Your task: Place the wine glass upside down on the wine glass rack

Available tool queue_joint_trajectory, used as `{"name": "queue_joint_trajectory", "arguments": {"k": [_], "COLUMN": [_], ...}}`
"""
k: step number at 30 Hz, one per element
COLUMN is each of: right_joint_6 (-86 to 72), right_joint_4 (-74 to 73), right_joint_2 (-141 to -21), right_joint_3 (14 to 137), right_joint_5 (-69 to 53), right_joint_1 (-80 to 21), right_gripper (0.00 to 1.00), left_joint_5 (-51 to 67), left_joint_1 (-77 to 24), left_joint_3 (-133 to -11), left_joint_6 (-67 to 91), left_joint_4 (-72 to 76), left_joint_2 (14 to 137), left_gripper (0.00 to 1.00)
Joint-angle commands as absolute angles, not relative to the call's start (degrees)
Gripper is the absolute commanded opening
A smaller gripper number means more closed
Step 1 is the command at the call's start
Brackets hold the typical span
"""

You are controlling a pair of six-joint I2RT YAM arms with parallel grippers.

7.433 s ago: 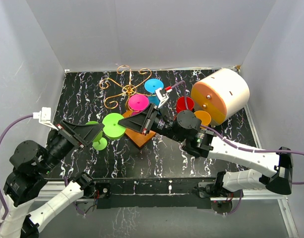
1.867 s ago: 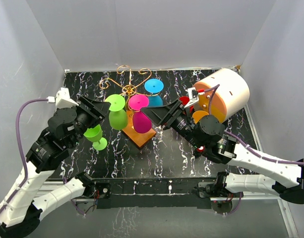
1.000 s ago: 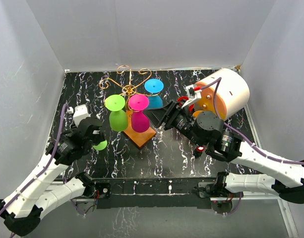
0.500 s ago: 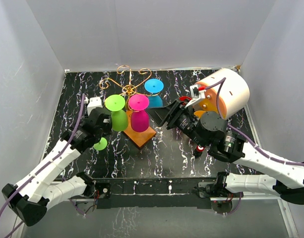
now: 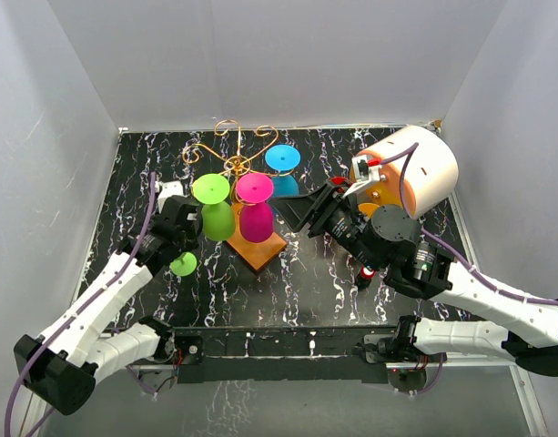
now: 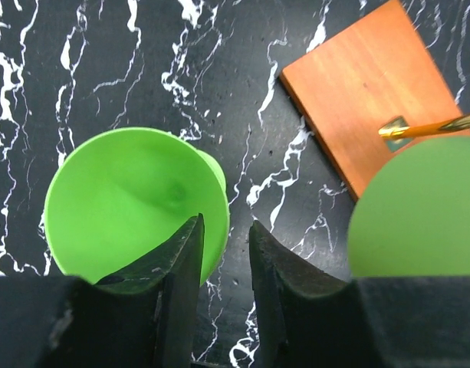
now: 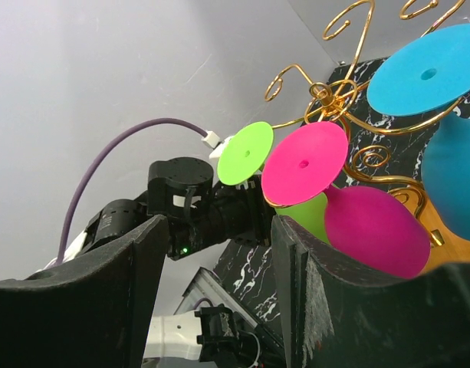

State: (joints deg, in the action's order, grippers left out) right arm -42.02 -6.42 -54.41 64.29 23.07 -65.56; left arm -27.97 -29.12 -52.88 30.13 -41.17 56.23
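Bench: black with white marble veining [image 5: 301, 284], carrying the rack and the loose glass.
Wine glass rack: gold wire stand [image 5: 235, 166] on an orange-brown rectangular base, toward the back middle of the bench, its scroll arms spreading from a thin post.
Hung glasses: three hang upside down on the rack, feet on top. The hung green glass [image 5: 218, 221] is on the left, the pink glass [image 5: 258, 223] just beside it in the middle, and the blue glass [image 5: 282, 158] behind and to the right.
Green wine glass: stands upright on the bench [image 6: 127, 211], mouth up. It is left of the rack's base and apart from it, under the left arm's wrist.
Left fingers: apart by a narrow gap [image 6: 177, 261], straddling the right side of the green wine glass's rim, one over the bowl and one outside it. Whether they touch the rim cannot be told.
Right fingers: partly open [image 7: 89, 307], raised off the bench just right of the rack, pointing toward the pink glass.
White drum: large cylinder with an orange face [image 5: 415, 168], at the back right, behind the right arm.
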Motion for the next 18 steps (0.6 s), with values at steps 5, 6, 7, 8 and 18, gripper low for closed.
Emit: {"name": "queue_joint_trajectory", "arguments": {"k": [5, 6, 7, 8, 18], "right_joint_6": [-41.04, -41.02, -41.04, -41.04, -41.30], "right_joint_4": [-4.83, -4.76, -4.75, -4.75, -4.88], "right_joint_2": [-53.22, -53.32, -53.31, -53.35, -53.02], "right_joint_3": [64.68, 64.69, 64.68, 64.69, 64.60], "right_joint_5": [24.61, 24.57, 24.53, 24.50, 24.52], "right_joint_1": [-65.64, -65.65, -65.65, -65.65, -65.65], "right_gripper": [0.54, 0.54, 0.54, 0.54, 0.54], "left_joint_5": [-26.80, -26.81, -26.99, -27.25, -27.41], "left_joint_1": [-28.08, -28.04, -27.99, -27.95, -27.95], "left_joint_3": [-49.70, -49.74, -49.94, -50.14, -56.44], "left_joint_6": [30.37, 30.21, 29.97, 29.71, 23.55], "left_joint_4": [-42.01, -41.95, -41.96, -42.01, -45.33], "left_joint_2": [56.88, 57.01, 57.12, 57.12, 54.31], "left_gripper": [0.23, 0.21, 0.19, 0.17, 0.00]}}
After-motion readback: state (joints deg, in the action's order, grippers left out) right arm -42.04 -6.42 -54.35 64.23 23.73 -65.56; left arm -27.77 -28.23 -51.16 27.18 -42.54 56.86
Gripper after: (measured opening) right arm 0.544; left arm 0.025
